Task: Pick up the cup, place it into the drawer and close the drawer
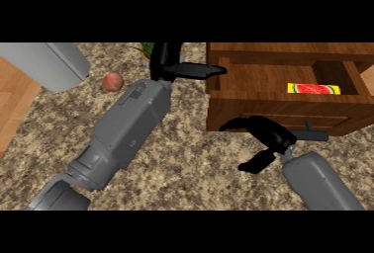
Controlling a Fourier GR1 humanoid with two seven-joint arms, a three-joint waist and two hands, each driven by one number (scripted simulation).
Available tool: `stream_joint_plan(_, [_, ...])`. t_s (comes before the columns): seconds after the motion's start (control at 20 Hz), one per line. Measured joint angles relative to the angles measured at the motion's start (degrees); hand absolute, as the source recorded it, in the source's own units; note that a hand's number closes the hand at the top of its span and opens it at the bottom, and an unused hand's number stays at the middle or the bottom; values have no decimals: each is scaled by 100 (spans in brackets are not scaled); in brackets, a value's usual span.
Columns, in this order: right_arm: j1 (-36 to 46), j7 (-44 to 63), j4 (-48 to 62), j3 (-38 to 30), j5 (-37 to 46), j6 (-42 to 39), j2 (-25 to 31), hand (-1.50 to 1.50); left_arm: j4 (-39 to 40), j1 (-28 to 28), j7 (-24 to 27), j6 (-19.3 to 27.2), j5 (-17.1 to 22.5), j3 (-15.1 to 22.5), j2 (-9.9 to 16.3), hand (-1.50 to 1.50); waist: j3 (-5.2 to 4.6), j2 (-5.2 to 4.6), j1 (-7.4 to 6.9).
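Oddly, we cannot see the cup; only a green sliver [148,48] shows behind our left hand [175,66], whose fingers [208,70] stretch straight toward the wooden drawer [248,84], holding nothing. Our right hand [266,136] curls empty at the drawer front. We judge a cup light, rigid, best taken around its wall.

Left robot hand [177,66] extended far forward, fingers straight; right robot hand [269,136] low, fingers curled, holding nothing.
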State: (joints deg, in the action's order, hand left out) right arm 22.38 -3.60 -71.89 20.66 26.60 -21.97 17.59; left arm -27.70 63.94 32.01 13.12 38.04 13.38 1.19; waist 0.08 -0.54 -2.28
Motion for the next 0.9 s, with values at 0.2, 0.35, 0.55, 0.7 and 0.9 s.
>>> stream_joint_plan(0.2, [534,-553,1326,-150,309,429,-121,150,-341,-369,-39,-212,9,-1,262,-150,-9,14,-164])
stream_joint_plan(0.35, [982,-1095,2136,-406,345,720,-152,150,-594,-588,-80,-287,28,8,334,-150,-11,6,-281])
stream_joint_plan(0.55, [1605,-1537,3019,-917,200,950,-28,150,-899,-872,-194,-461,59,31,505,-150,9,-37,-429])
stream_joint_plan(0.7, [2028,-1770,3549,-1274,88,1158,73,150,-1093,-1054,-261,-604,81,37,664,-150,17,-72,-518])
stream_joint_plan(0.9, [2138,-1996,3874,-1502,-112,1052,105,150,-1282,-1254,-334,-804,86,75,838,-150,34,-87,-609])
